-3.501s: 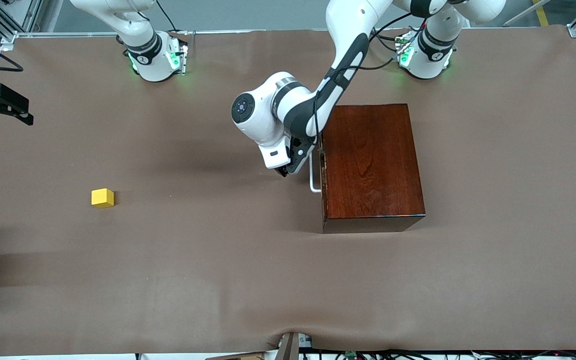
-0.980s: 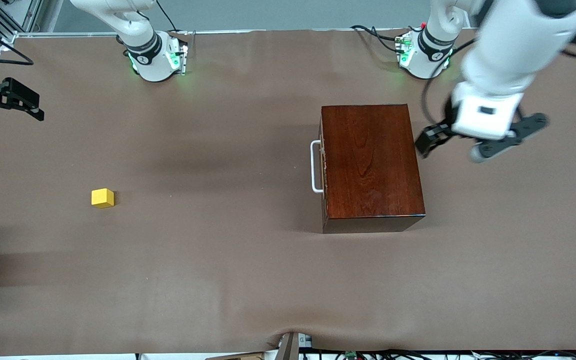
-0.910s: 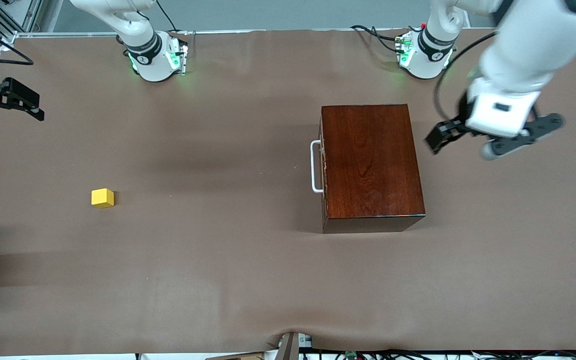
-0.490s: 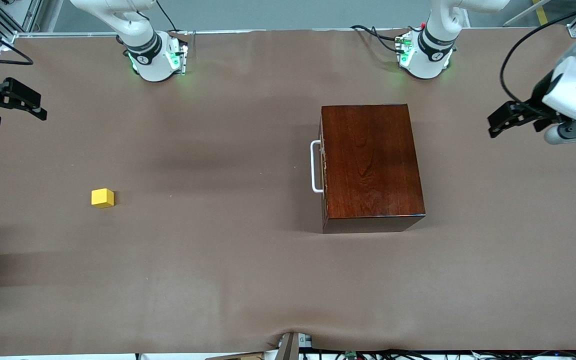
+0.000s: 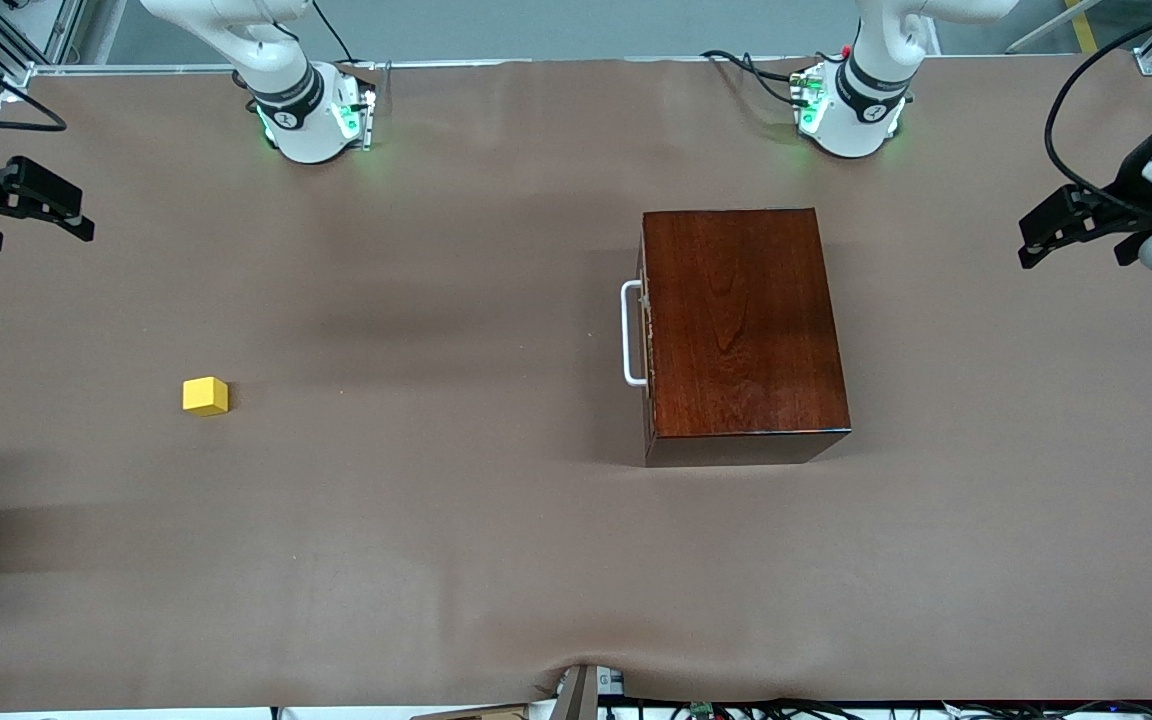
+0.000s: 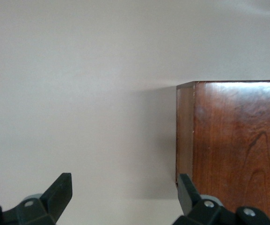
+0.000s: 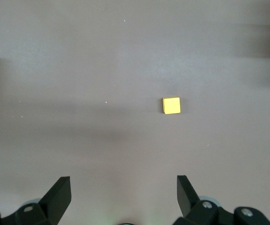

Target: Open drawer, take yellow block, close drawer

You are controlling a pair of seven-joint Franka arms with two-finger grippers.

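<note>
A: Starting with the front view. Seeing the left gripper point(image 5: 1076, 250) hanging spread wide, holding nothing, over the table point(image 5: 436, 560) edge at the left arm's end. Seeing the right gripper point(image 5: 41, 238) hanging just as wide and just as bare over the edge at the right arm's end.

B: Finding the yellow block point(image 5: 205, 396) lying loose on the tabletop toward the right arm's end, well apart from the wooden box point(image 5: 741, 320). Noting the drawer point(image 5: 645, 340) sitting pushed in, with its white handle point(image 5: 628, 333) close against the box front.

A: Meaning nothing showing inside. Guessing at its contents would be wrong, with the tray hidden.

B: Moving to the left wrist view. Catching the left gripper point(image 6: 124, 183) with fingers far apart over bare cloth, just beside a box point(image 6: 237, 140) corner.

A: Worrying there, probably: swinging low past that corner and risking knocking the box askew or jarring the drawer out.

B: Moving to the right wrist view. Looking down past the right gripper point(image 7: 124, 183), fingers wide, at the block point(image 7: 171, 105) lying off to one side of the gap rather than centred.

A: Risking, likely, dropping from there and clipping the cube with one finger, shoving it away instead of straddling it.
</note>
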